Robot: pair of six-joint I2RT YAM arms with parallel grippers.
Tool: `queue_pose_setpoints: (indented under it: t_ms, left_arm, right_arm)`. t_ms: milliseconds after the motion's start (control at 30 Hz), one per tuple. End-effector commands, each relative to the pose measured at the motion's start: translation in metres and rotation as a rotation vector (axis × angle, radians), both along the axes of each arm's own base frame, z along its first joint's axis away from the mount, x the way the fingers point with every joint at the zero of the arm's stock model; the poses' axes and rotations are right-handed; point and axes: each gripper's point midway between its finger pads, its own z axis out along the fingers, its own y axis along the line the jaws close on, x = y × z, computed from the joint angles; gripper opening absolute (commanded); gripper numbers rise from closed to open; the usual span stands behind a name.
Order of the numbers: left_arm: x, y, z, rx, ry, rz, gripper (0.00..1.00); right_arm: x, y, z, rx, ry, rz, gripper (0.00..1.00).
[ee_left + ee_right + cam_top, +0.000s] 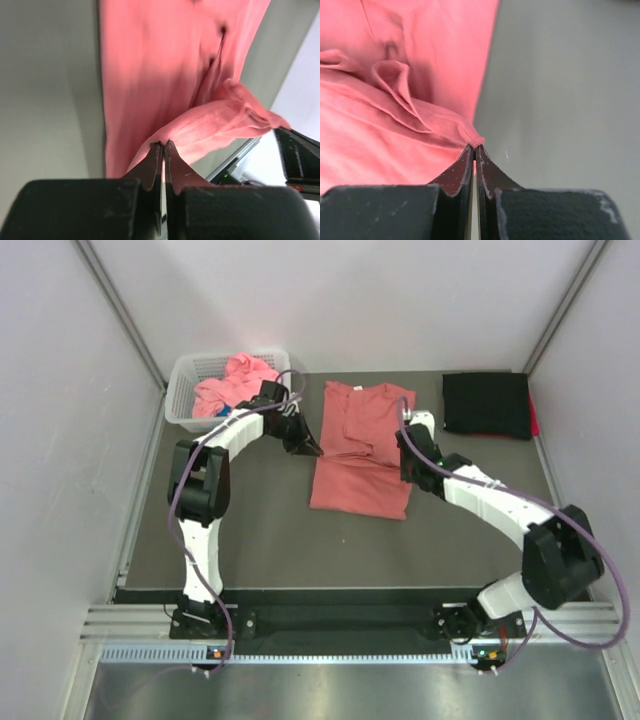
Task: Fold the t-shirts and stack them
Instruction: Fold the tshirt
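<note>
Here left end effector (163, 145) and right end effector (474, 147) clamp edges of the rumpled, part-folded salmon-red t-shirt (360, 465).

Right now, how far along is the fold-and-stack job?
Done: a black t-shirt lies folded at the far right corner of the table. In hand: the salmon-red t-shirt mid-table, partly folded, with the left gripper and right gripper each pinching an edge. Left: finishing that fold, stacking it, and the pink t-shirt crumpled in the white basket.
</note>
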Motion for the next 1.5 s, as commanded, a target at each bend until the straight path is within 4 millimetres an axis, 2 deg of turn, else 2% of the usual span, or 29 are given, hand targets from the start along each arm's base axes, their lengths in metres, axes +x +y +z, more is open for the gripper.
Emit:
queue_pose_setpoints:
  t_ms: [0, 33, 133, 267, 333, 467, 600, 700, 867, 900, 967, 1000, 1033, 1100, 1133, 1233, 1333, 1367, 1400, 1467]
  left_arm:
    - [0.037, -0.005, 0.012, -0.135, -0.067, -0.034, 0.00]
    - [0.048, -0.009, 0.011, -0.156, -0.086, -0.034, 0.00]
    - [0.060, -0.012, 0.010, -0.190, -0.102, -0.041, 0.00]
    - [0.079, -0.012, -0.002, -0.197, -0.104, -0.020, 0.00]
    - [0.082, -0.014, -0.003, -0.231, -0.097, -0.018, 0.00]
    - [0.085, -0.016, -0.007, -0.255, -0.095, -0.011, 0.00]
    - [0.086, -0.011, -0.011, -0.202, -0.099, 0.024, 0.02]
    - [0.093, 0.000, -0.012, -0.130, -0.127, 0.061, 0.11]
    - [0.096, 0.012, -0.001, -0.047, -0.156, 0.078, 0.20]
    - [0.096, 0.012, 0.008, -0.037, -0.175, 0.071, 0.28]
    - [0.097, 0.016, 0.018, -0.021, -0.204, 0.070, 0.37]
    - [0.097, 0.016, 0.023, -0.019, -0.216, 0.068, 0.38]
    - [0.098, 0.015, 0.037, -0.029, -0.246, 0.062, 0.40]
    - [0.096, 0.015, 0.051, -0.029, -0.273, 0.054, 0.41]
    - [0.096, 0.017, 0.064, -0.031, -0.301, 0.053, 0.42]
    - [0.091, 0.025, 0.087, 0.010, -0.359, 0.058, 0.41]
    - [0.082, 0.041, 0.097, 0.095, -0.398, 0.079, 0.41]
    - [0.078, 0.042, 0.098, 0.098, -0.404, 0.074, 0.41]
    - [0.074, 0.041, 0.102, 0.093, -0.424, 0.054, 0.41]
    - [0.053, 0.037, 0.100, 0.073, -0.419, -0.010, 0.41]
  right_arm:
    - [0.051, 0.017, 0.025, 0.022, -0.087, 0.077, 0.00]
    - [0.063, 0.015, 0.022, 0.011, -0.078, 0.070, 0.00]
    - [0.085, 0.011, 0.020, 0.003, -0.086, 0.061, 0.00]
    - [0.106, 0.009, 0.017, 0.000, -0.076, 0.070, 0.00]
    - [0.114, 0.008, 0.012, -0.003, -0.058, 0.075, 0.00]
    - [0.122, 0.008, 0.003, 0.004, -0.035, 0.080, 0.00]
    - [0.128, 0.001, -0.006, -0.001, -0.011, 0.056, 0.03]
    - [0.134, -0.003, -0.010, 0.027, 0.003, 0.030, 0.06]
    - [0.136, -0.010, 0.003, 0.039, -0.002, -0.013, 0.11]
    - [0.134, -0.011, 0.008, 0.047, 0.002, -0.026, 0.14]
    - [0.129, -0.013, 0.012, 0.056, 0.011, -0.042, 0.23]
    - [0.126, -0.011, 0.020, 0.075, 0.009, -0.045, 0.35]
    - [0.120, -0.010, 0.020, 0.082, 0.027, -0.038, 0.39]
    - [0.108, -0.004, 0.030, 0.133, 0.031, -0.011, 0.45]
    - [0.102, -0.002, 0.032, 0.153, 0.038, 0.000, 0.46]
    - [0.074, 0.006, 0.034, 0.221, 0.072, 0.048, 0.48]
    - [0.043, 0.011, 0.027, 0.282, 0.115, 0.091, 0.49]
    - [0.031, 0.022, 0.025, 0.333, 0.138, 0.142, 0.49]
    - [0.017, 0.021, 0.017, 0.352, 0.156, 0.146, 0.49]
    - [0.002, 0.024, 0.010, 0.378, 0.184, 0.172, 0.49]
